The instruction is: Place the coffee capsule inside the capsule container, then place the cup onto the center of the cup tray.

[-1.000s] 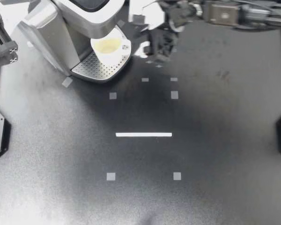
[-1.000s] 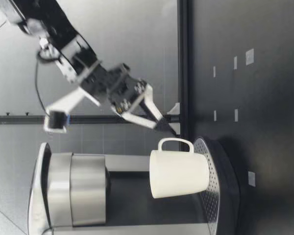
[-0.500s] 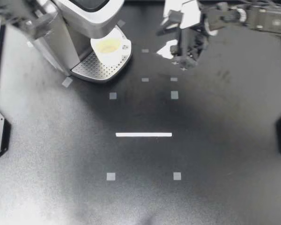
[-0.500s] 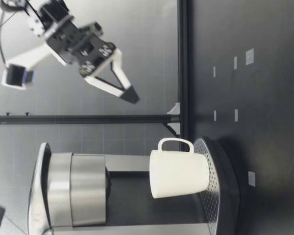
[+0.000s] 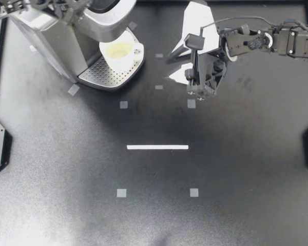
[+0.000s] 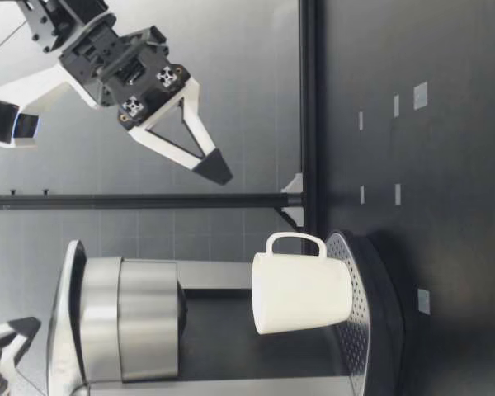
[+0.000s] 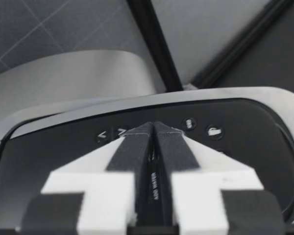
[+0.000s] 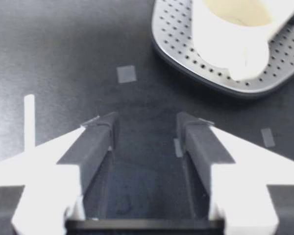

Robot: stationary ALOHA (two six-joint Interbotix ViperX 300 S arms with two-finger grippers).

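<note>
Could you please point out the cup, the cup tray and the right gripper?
cup (image 5: pixel 119 51), top view, inside bottom
cup tray (image 5: pixel 100 75), top view, bare perforated grate
right gripper (image 5: pixel 169 69), top view, between its fingertips

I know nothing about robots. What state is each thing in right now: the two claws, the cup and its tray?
Left gripper: shut, nothing in it, over the coffee machine's top panel.
Right gripper: open, empty, high above the table.
Cup: upright on the cup tray, under the machine's head.
Cup tray: carrying the cup.
</note>
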